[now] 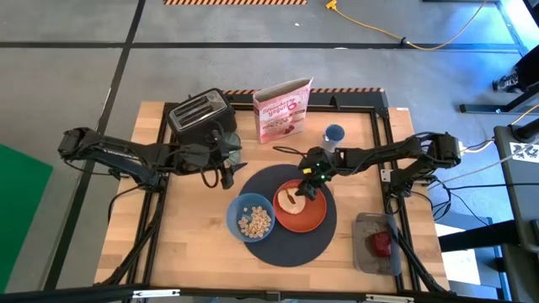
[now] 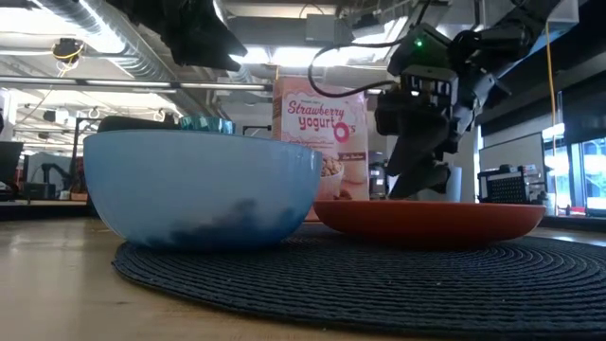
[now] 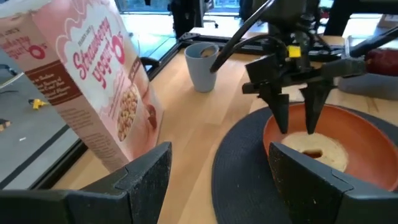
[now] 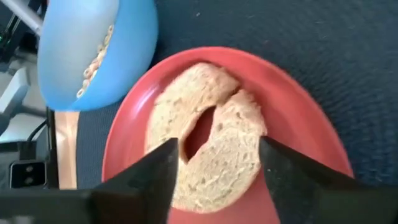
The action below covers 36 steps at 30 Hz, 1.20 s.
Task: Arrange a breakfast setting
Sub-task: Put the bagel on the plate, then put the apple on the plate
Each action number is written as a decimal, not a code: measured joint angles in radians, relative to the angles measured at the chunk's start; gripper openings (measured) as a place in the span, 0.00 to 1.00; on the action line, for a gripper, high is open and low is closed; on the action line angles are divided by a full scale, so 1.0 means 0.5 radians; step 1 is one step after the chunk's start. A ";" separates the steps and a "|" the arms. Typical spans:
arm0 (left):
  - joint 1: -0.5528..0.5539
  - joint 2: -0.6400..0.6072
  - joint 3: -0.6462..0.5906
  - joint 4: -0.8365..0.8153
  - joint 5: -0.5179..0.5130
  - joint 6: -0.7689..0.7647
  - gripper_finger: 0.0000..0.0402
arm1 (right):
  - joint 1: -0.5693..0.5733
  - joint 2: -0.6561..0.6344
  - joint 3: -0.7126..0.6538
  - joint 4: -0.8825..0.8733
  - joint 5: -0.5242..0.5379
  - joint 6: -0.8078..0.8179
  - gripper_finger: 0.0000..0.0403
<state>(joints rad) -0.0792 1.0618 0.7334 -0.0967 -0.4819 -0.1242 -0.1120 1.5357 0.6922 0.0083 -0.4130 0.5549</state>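
Observation:
A round dark-grey mat [image 1: 282,236] lies at the table's middle. On it stand a blue bowl [image 1: 251,217] with cereal and an orange plate [image 1: 313,217]. A split round toast slice [image 4: 208,149] lies on the plate. My right gripper [image 1: 309,187] is open and points down over the toast, one finger at each side of it [image 3: 297,124]. My left gripper [image 1: 226,167] is open and empty, left of the mat near the toaster. A pale glass [image 1: 334,135] stands behind the mat. A red apple [image 1: 381,244] lies in a grey tray. The spoon is out of view. My right gripper's open fingers [image 3: 281,115] come from above, pointing down, with their tips close to the top of the toast slice [image 3: 314,150], which lies flat on the plate. I cannot tell whether they touch it.
A cereal box [image 1: 283,108] stands at the far middle and a black toaster [image 1: 200,114] at the far left. The grey tray [image 1: 370,252] sits at the near right. Bare wood lies at the near left of the table [image 1: 181,244].

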 joint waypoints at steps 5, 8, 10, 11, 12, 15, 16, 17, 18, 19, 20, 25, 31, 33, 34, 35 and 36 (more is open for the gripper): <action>0.000 0.000 0.000 -0.004 -0.032 0.005 0.66 | -0.003 -0.080 0.030 -0.138 0.137 0.082 0.61; 0.000 -0.002 0.000 -0.004 -0.066 0.016 0.66 | 0.001 -0.185 0.156 -0.482 0.351 0.085 0.60; 0.000 -0.001 0.000 -0.001 -0.071 0.054 0.66 | 0.004 -0.261 0.273 -0.776 0.506 0.088 0.58; 0.000 -0.001 0.000 0.001 -0.072 0.068 0.66 | 0.020 -0.298 0.337 -0.941 0.562 0.108 0.57; 0.000 -0.001 0.000 0.012 -0.073 0.088 0.66 | 0.047 -0.326 0.402 -1.097 0.632 0.149 0.56; 0.000 -0.001 -0.012 0.093 -0.040 0.190 0.66 | 0.165 -0.385 0.600 -1.505 0.823 0.310 0.52; 0.001 -0.002 -0.037 0.178 0.015 0.253 0.66 | 0.219 -0.389 0.663 -1.638 0.872 0.383 0.51; 0.001 -0.002 -0.076 0.293 0.093 0.316 0.66 | 0.278 -0.388 0.732 -1.764 0.921 0.470 0.49; 0.001 -0.002 -0.123 0.422 0.183 0.368 0.66 | 0.339 -0.385 0.788 -1.887 0.968 0.569 0.48; 0.001 -0.001 -0.174 0.568 0.281 0.411 0.66 | 0.401 -0.383 0.838 -2.000 1.010 0.669 0.47; 0.000 -0.001 -0.228 0.727 0.388 0.449 0.66 | 0.465 -0.380 0.875 -2.084 1.035 0.766 0.46; 0.000 -0.002 -0.490 1.342 0.648 0.639 0.66 | 0.776 -0.372 0.962 -2.417 1.051 1.318 0.44; 0.001 -0.002 -0.612 1.625 0.875 0.779 0.66 | 1.147 -0.370 0.963 -2.580 0.790 1.838 0.44; 0.000 -0.002 -0.612 1.659 0.957 0.779 0.66 | 1.255 -0.365 0.963 -2.599 0.700 1.984 0.44; 0.000 -0.002 -0.612 1.669 0.980 0.777 0.66 | 1.304 -0.365 0.962 -2.595 0.672 2.055 0.44; 0.001 -0.002 -0.612 1.680 0.992 0.765 0.66 | 1.351 -0.365 0.963 -2.589 0.645 2.113 0.44; 0.001 -0.002 -0.612 1.692 0.994 0.738 0.66 | 1.391 -0.365 0.963 -2.587 0.631 2.173 0.44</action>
<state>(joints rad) -0.0788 1.0611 0.4274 0.7492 0.0152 0.2450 0.5836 1.3533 1.1736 -1.2854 -0.0973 1.6413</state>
